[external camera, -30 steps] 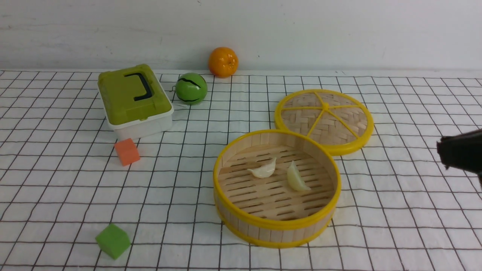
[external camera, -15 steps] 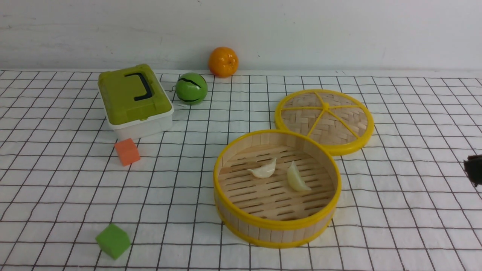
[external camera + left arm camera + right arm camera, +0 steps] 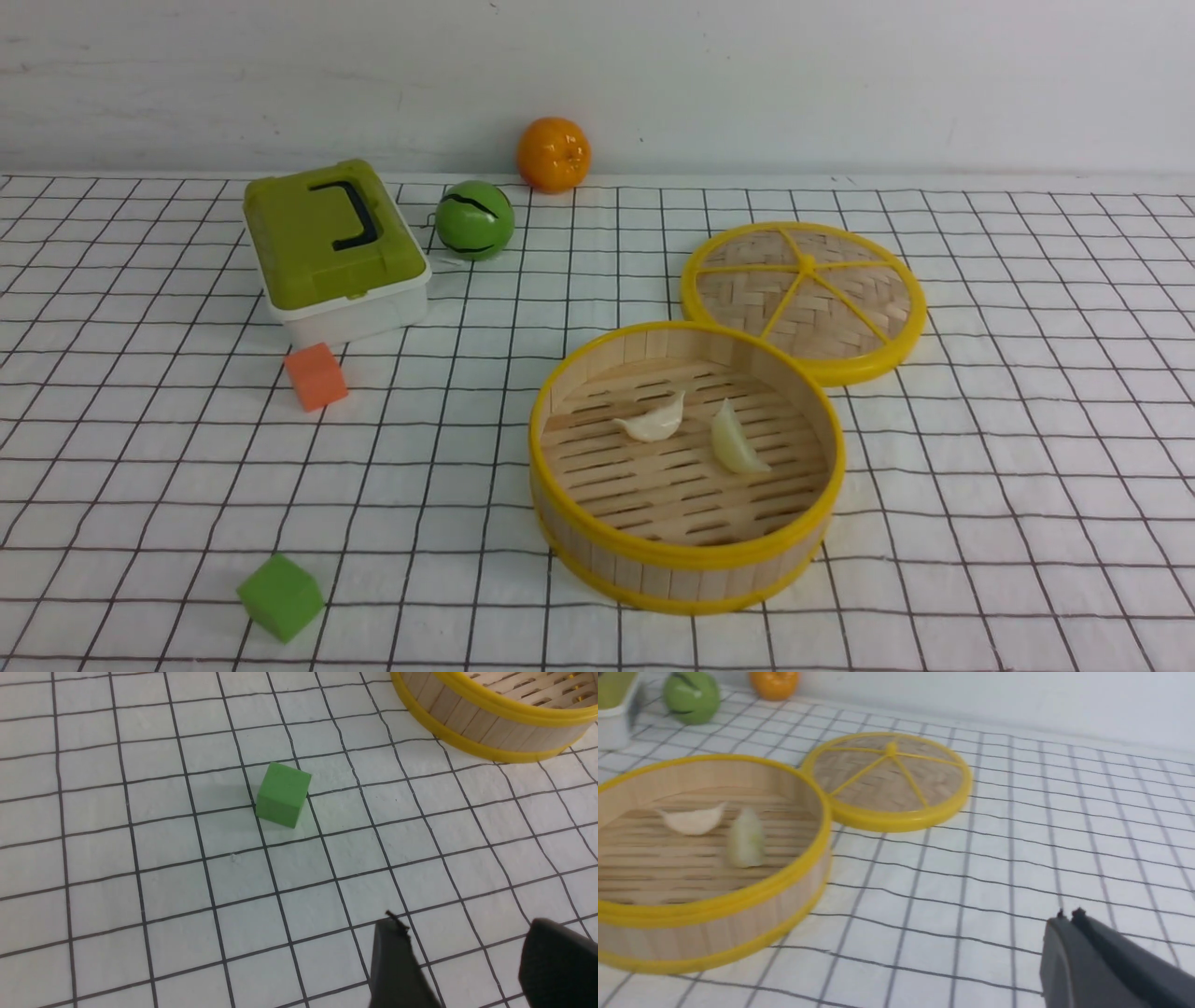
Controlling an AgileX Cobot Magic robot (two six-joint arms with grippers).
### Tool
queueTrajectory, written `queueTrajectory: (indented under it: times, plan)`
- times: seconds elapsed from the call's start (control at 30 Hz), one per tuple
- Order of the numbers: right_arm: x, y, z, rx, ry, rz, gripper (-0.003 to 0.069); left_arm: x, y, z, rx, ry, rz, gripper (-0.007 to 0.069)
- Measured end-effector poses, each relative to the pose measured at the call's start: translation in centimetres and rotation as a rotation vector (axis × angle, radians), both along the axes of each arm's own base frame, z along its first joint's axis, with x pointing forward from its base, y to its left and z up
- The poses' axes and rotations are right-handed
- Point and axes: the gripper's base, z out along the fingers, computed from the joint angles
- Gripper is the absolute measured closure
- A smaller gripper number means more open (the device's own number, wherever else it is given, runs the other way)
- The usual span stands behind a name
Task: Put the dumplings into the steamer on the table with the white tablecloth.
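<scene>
While the first dumpling (image 3: 653,422) is lying toward eleven o'clock of the floor's centre and the second dumpling (image 3: 736,439) toward two o'clock, near each other, you are looking at what reads as the closing step. Both are sitting inside the steamer (image 3: 686,560), which is resting on the white tablecloth (image 3: 980,467). Its woven lid (image 3: 805,299) is lying flat just beside it at one o'clock.

Your left gripper (image 3: 472,961) is hanging over bare cloth with jaws spread and nothing between them, the green cube (image 3: 281,794) well apart from it. Your right gripper (image 3: 1069,917) is showing jaws pressed together and carrying nothing. Neither is appearing in the front view.

Nothing seems to be waiting for a pick, I'd say. So the next move is asking only that you keep both arms clear of the basket.
</scene>
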Motion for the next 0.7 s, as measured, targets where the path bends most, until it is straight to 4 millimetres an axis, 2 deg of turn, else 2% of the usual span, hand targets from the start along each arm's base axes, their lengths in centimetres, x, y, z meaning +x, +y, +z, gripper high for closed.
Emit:
queueTrajectory:
  times: [0.23, 0.5, 0.7]
  plan:
    - [-1.9, -0.9, -4.6, 0.01, -0.063, -0.136, 0.0682, 0.0, 0.0, 0.0, 0.0, 0.0, 0.0, 0.0263]
    - [-2.3, -1.0, -6.1, 0.034, 0.073, -0.167, 0.0682, 0.0, 0.0, 0.0, 0.0, 0.0, 0.0, 0.0263]
    - [-2.4, -1.0, -6.3, 0.049, 0.105, -0.167, 0.0682, 0.0, 0.0, 0.0, 0.0, 0.0, 0.0, 0.0263]
